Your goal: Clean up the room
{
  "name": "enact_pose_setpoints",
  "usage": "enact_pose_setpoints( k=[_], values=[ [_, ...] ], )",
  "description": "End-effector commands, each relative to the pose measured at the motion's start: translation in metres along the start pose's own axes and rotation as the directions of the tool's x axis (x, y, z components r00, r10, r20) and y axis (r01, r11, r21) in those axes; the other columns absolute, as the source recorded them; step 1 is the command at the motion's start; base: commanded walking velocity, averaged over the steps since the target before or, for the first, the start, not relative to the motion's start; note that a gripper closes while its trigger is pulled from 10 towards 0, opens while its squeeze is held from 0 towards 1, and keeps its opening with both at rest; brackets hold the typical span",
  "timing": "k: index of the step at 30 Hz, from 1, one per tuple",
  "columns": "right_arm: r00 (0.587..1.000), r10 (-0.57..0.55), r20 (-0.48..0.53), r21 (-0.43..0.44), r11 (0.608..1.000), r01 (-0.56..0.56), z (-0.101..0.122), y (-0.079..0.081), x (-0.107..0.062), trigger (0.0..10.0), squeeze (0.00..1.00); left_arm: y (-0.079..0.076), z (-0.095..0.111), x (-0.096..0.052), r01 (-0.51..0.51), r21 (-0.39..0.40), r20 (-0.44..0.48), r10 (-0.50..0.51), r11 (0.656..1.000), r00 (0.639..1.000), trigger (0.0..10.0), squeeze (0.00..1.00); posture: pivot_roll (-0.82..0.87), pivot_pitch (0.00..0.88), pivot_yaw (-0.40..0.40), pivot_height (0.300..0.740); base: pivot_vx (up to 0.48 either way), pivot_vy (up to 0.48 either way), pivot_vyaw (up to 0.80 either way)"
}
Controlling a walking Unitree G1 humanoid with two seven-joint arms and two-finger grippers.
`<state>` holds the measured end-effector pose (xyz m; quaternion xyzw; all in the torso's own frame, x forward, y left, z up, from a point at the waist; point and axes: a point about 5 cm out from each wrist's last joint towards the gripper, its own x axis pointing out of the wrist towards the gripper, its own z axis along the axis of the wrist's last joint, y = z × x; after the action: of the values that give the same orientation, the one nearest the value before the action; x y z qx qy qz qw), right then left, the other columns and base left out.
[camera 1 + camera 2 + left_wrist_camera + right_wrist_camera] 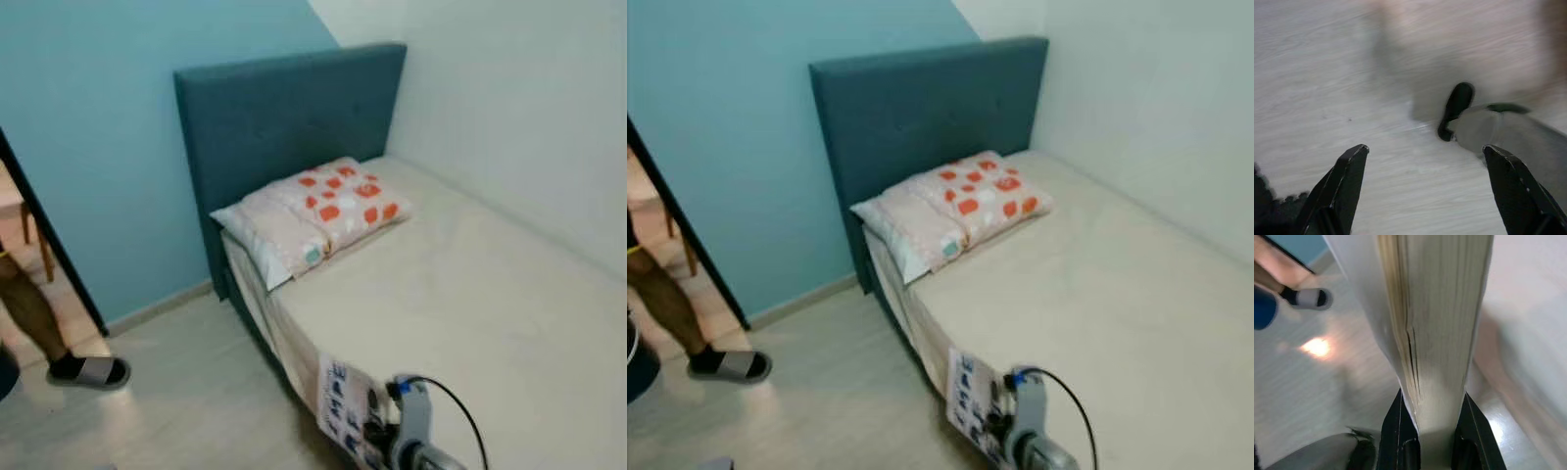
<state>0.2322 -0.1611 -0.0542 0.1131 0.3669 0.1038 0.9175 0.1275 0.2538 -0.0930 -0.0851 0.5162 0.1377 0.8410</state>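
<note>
We're looking down at a bed with a plain pale sheet, pushed against a white wall on the robot's right, its teal padded headboard standing against a light blue wall. 2 pillows sit at the head end: a cream one nearest the bed's left edge, and one with orange and white patches lying partly over it, closer to the headboard. Down at the lower edge of the head view, the right gripper is up in front of the bed's near left corner, and it has a book clamped between its 2 black fingers. The wrist camera looks straight along the page edges, the yellowed block of paper pinched tight at its lower end. From the head camera the book's cover shows blue lettering on white, held upright just beside the mattress edge, with a black cable looping over the silver wrist. The left gripper hangs over the pale wood-grain floor, its fingers spread wide apart with nothing between them. Near it the wrist view shows a dark, rounded shape and a grey one, too blurred to identify. Over on the robot's left, a person's bare leg and a foot in a grey slide sandal with a black sock stand on the floor by a dark doorway edge.
</note>
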Motion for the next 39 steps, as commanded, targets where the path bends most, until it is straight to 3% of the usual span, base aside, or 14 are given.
enact_pose_setpoints(
  k=[1, 11, 20, 24, 33, 38, 39],
  values=[
    [1.0, -0.016, 0.006, 0.019, 1.0, 0.016, 0.0, -0.005, -0.002, 10.0, 0.0, 0.0, -0.006, -0.001, 0.004, 0.014, -0.024, -0.003, 1.0, 1.0, 10.0, 0.0, -0.11, 0.042, -0.051, 0.74, 0.48, 0.0, 0.0],
    [1.0, -0.008, 0.02, 0.003, 1.0, 0.008, 0.001, -0.005, -0.002, 10.0, 0.0, 0.0, -0.008, -0.001, 0.012, 0.024, -0.028, -0.011, 1.0, 1.0, 10.0, 0.0, -0.11, 0.048, -0.049, 0.74, 0.48, 0.0, 0.75],
    [0.995, -0.091, 0.035, 0.032, 0.995, 0.09, 0.006, -0.014, -0.003, 10.0, 0.0, -0.001, -0.009, -0.001, 0.022, 0.032, -0.028, -0.021, 0.999, 0.999, 10.0, 0.0, -0.12, 0.051, -0.047, 0.74, 0.48, 0.0, 0.0],
    [0.993, -0.117, 0.015, 0.03, 0.993, 0.116, 0.006, -0.018, -0.004, 10.0, 0.0, -0.003, -0.008, -0.001, 0.037, -0.002, -0.016, -0.037, 0.999, 0.999, 10.0, 0.0, -0.12, 0.052, -0.048, 0.74, 0.1, 0.0, -0.6],
    [0.982, -0.17, 0.084, 0.141, 0.977, 0.157, 0.015, -0.028, -0.008, 10.0, 0.0, -0.007, -0.008, 0.0, 0.057, 0.027, -0.024, -0.056, 0.998, 0.998, 10.0, 0.0, -0.13, 0.049, -0.046, 0.74, 0.0, -0.191, -0.44],
    [0.979, -0.17, 0.116, 0.238, 0.961, 0.139, 0.019, -0.029, -0.007, 10.0, 0.0, -0.006, -0.008, 0.0, 0.043, 0.014, -0.019, -0.043, 0.999, 0.999, 10.0, 0.0, -0.12, 0.049, -0.046, 0.74, 0.0, -0.263, 0.0],
    [0.974, -0.176, 0.14, 0.318, 0.94, 0.124, 0.022, -0.03, -0.007, 10.0, 0.0, -0.006, -0.008, 0.0, 0.035, 0.009, -0.021, -0.035, 0.999, 0.999, 10.0, 0.0, -0.12, 0.049, -0.045, 0.74, 0.0, 0.0, 0.0]
  ],
)
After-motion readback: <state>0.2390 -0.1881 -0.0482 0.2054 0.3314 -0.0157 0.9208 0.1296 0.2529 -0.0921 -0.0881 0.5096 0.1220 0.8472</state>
